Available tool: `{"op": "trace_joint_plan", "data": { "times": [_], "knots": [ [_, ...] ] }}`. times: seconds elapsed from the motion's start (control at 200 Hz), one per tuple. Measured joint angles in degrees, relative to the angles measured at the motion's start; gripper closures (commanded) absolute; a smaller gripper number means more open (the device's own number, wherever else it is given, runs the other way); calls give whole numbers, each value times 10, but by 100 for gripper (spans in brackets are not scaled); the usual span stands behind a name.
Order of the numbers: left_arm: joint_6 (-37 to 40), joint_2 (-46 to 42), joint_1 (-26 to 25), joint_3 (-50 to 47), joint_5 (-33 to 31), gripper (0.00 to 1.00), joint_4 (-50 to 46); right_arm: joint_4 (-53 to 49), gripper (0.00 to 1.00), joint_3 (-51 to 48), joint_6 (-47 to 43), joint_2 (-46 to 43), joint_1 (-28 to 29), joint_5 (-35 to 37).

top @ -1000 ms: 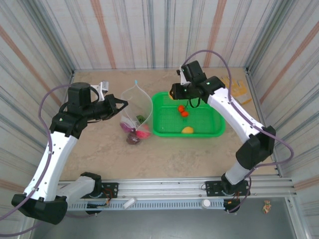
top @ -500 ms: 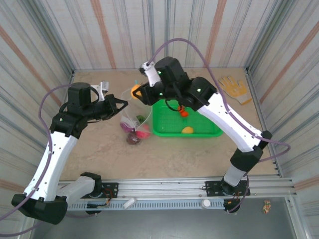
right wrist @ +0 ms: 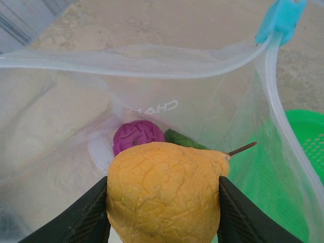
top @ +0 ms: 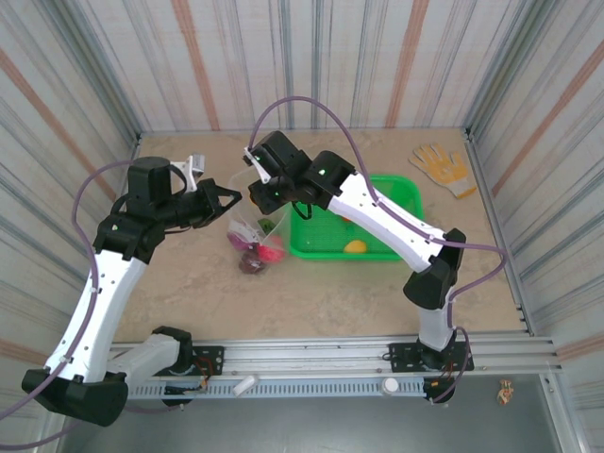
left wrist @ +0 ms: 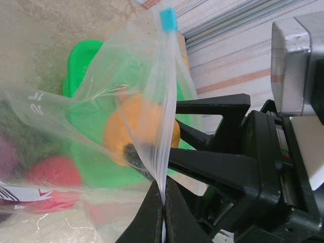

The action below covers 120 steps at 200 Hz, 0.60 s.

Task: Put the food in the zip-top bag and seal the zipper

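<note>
Change: right gripper [right wrist: 164, 212] has swung from over the basket [top: 401, 189] to the mouth of the bag [right wrist: 61, 126], carrying a pear [right wrist: 164, 182]; left gripper [left wrist: 163, 202] and bag lie where they were.
Left gripper: jaws closed tight, pinching the zipper [left wrist: 169, 101] edge of the bag between the tips and holding that side up off the table [top: 330, 293].
Right gripper: clamped on the pear, one finger [right wrist: 86, 215] against each flank; the stem points toward the basket side.
Pear: yellow-orange with wrinkled skin, hanging at the bag mouth. From the left wrist it shows through the film, just beside the pinched edge. It has passed the rim.
Bag: clear and crinkled, mouth held open in a loop, lower end resting on the table just left of the basket.
Zipper: unsealed. One strip arcs across beyond the pear, the other runs down the right side of the right wrist view. Blue slider [right wrist: 281, 16] sits where the two strips meet.
Food in bag: purple piece [right wrist: 137, 135] and dark green piece [right wrist: 181, 139] lie low in the bag beyond the pear; pink-red piece [top: 272, 250] and darker piece [top: 251, 265] lie at its lower end.
Basket: green mesh, partly crossed by the right arm; yellow fruit [top: 355, 247] lies by its near wall.
Glove [top: 439, 165]: yellow, far right of the table, apart from the basket.
</note>
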Motion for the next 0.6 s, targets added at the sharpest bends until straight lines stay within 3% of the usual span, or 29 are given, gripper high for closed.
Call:
{"op": "trace_joint_plan", "data": {
  "times": [0.095, 0.601],
  "knots": [
    [0, 0, 0, 0, 0, 100, 0, -2, 34, 11, 1, 7, 0, 3],
    [0, -2, 0, 0, 0, 100, 0, -7, 32, 14, 0, 7, 0, 3]
  ]
}}
